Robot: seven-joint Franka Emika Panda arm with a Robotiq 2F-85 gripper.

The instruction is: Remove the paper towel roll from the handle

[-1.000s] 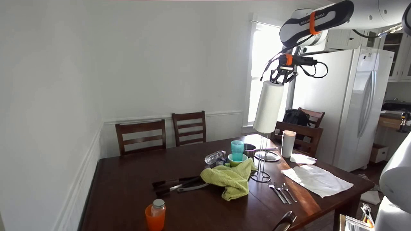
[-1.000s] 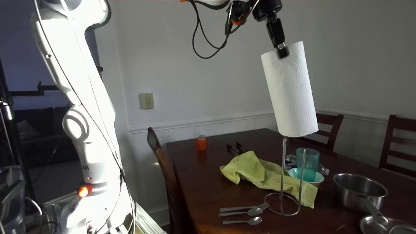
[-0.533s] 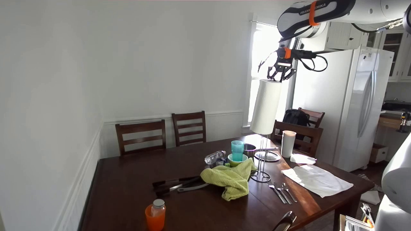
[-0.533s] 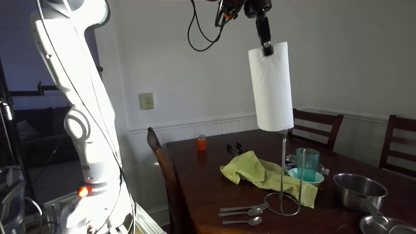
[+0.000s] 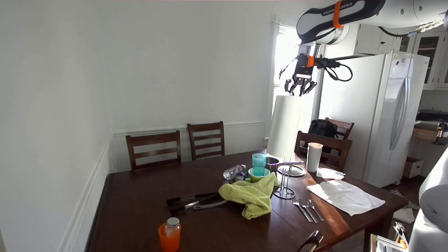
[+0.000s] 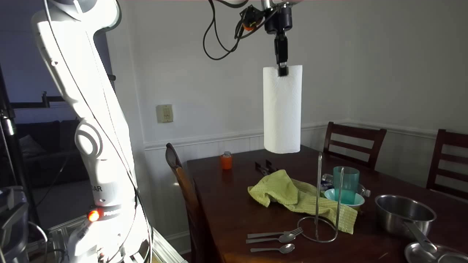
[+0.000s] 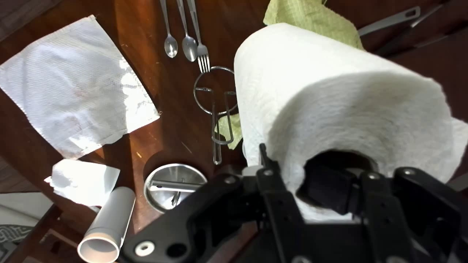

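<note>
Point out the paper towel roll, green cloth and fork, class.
Paper towel roll [image 6: 282,112], in an exterior view: its side.
Green cloth [image 5: 251,196], in an exterior view: creased middle.
Fork [image 7: 202,50], in the wrist view: its head.

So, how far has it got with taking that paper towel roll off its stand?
Done: the paper towel roll looks fully off the wire stand; an exterior view shows a gap between them. In hand: the gripper pinches the roll's top rim, one finger inside the core in the wrist view, holding it in the air. Left: probably just lowering it, perhaps to the table, and letting go.
</note>
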